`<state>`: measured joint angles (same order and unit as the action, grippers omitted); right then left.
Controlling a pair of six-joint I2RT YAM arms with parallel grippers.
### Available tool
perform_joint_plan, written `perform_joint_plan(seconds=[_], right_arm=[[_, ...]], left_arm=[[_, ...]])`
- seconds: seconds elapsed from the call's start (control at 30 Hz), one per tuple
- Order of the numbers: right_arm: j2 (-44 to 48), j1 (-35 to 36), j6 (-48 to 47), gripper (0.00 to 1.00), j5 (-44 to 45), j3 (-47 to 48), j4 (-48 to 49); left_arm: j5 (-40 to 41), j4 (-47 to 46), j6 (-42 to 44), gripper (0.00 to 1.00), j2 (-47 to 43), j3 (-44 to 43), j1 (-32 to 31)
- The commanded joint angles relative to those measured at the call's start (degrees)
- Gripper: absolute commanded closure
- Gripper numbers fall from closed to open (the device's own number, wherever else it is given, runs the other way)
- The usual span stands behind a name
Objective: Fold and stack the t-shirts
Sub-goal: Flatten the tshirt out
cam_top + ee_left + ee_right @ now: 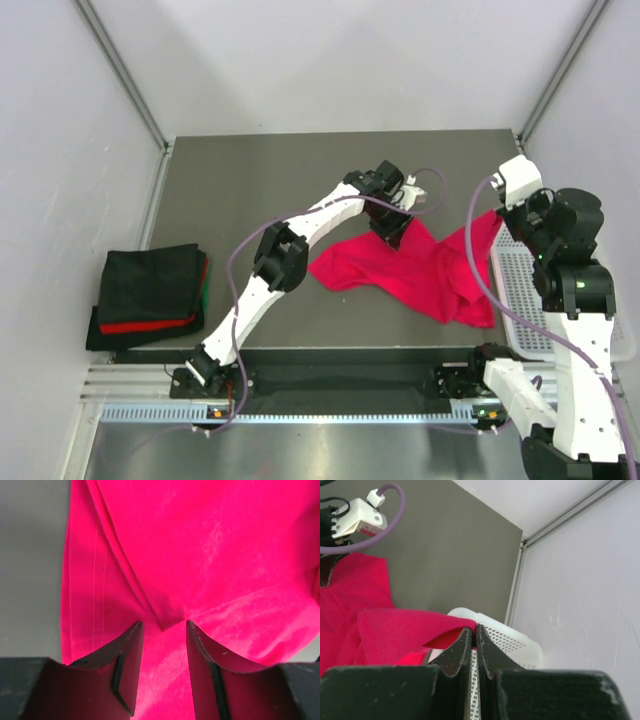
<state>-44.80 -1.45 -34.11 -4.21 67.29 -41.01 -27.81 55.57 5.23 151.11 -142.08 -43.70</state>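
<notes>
Nearest, along the front of the table, the two arms are bolted down. The right arm base is sitting near the front corner of the white mesh basket. The left arm base is sitting well apart from the basket, toward the opposite side. The basket is lying lengthwise along the table's right edge, and the right arm is leaning over it.

A little further back, the pile of folded t-shirts is resting at the table edge farthest from the basket, straddling that edge. A black one is lying on top. Red and green edges are showing beneath it on the side facing the basket, with more black under those.

The magenta t-shirt is lying crumpled and unfolded on the table, reaching the basket's left wall and spreading away from it toward the table's middle. One corner is rising off the table near the basket's far end.

The right gripper is holding that corner. Its fingers are pressing together with the cloth edge clamped between their tips, above the basket's rim.

Further from the basket, at the shirt's far edge, the left gripper is pointing down onto the cloth. Its fingers are standing apart, and a raised crease of the shirt is running up to the gap between their tips. Whether they are touching that crease cannot be told.

Behind both grippers, the table is running back to the white walls.
</notes>
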Motion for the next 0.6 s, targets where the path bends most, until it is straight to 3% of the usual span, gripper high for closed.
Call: perform_joint_plan(seconds=[0.0,0.4,0.5,0.53,0.57], right_arm=[[1.2,-1.0,-0.3,1.0,-0.2,-0.5,0.3],[1.8,-1.4,-0.4,1.0,-0.5,-3.1,1.0],[1.9,-1.5,-0.4,1.0,-0.5,-3.4,1.2],[2.0,-1.5,-0.5,1.0,-0.5,-3.4,1.2],[2.1,-1.5,-0.7,1.0,-0.5,-3.5,1.2]], left_arm=[[2.3,-0.6,0.0,0.55,2.2,-3.7,-1.8],[4.0,-0.5,0.0,0.61,3.1,-4.6,-3.2],[5.7,-0.4,0.4,0.79,3.3,-4.6,-3.2],[6.2,-0.2,0.5,0.95,3.3,-4.5,-3.2],[7.0,0.0,0.6,1.0,3.1,-4.5,-3.1]])
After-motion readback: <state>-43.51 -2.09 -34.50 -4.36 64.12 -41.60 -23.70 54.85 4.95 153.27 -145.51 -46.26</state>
